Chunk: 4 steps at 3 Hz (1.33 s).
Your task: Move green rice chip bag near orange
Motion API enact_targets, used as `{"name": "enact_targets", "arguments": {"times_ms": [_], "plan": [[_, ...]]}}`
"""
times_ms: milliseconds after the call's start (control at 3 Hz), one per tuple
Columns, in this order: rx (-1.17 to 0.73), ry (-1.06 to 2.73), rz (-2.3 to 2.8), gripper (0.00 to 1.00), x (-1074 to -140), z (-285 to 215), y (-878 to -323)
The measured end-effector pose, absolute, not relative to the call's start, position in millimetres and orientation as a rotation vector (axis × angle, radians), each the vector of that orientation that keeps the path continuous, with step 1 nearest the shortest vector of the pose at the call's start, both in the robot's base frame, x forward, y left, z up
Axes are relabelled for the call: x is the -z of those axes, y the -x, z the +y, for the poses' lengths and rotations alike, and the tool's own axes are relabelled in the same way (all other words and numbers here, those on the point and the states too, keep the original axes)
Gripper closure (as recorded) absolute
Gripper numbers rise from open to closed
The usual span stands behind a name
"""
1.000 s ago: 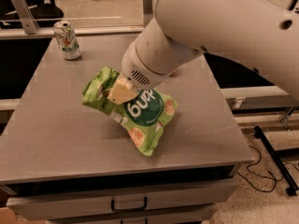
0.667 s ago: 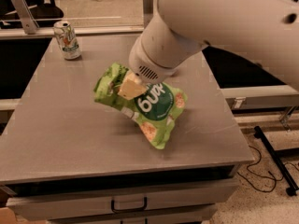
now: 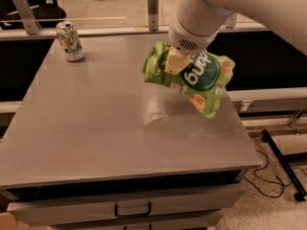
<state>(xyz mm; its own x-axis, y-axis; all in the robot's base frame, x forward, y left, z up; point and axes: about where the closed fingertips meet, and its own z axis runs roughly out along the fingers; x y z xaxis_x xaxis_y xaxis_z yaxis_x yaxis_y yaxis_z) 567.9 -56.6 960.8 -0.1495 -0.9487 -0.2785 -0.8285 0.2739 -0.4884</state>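
Note:
The green rice chip bag (image 3: 201, 80) hangs in the air above the right part of the grey table (image 3: 96, 128), tilted, with its white lettering upside down. My gripper (image 3: 173, 61) is shut on the bag's upper left end, with the white arm reaching in from the top right. The orange is not in view; the arm may hide it.
A white-and-green drink can (image 3: 70, 41) stands upright near the table's far left corner. A rail with upright posts (image 3: 152, 4) runs behind the table. Drawers with a handle (image 3: 132, 210) sit under the front edge. Cables lie on the floor (image 3: 278, 176) at the right.
The gripper has lifted the bag off the table and carried it up and to the right, toward the far right side.

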Motion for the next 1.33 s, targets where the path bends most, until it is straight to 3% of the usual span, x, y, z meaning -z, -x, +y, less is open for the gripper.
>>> {"name": "enact_targets", "arguments": {"times_ms": [667, 1333], "plan": [[0.544, 1.534, 2.087, 1.0, -966, -135, -619], [0.525, 1.515, 2.136, 1.0, -938, -163, -640]]}}
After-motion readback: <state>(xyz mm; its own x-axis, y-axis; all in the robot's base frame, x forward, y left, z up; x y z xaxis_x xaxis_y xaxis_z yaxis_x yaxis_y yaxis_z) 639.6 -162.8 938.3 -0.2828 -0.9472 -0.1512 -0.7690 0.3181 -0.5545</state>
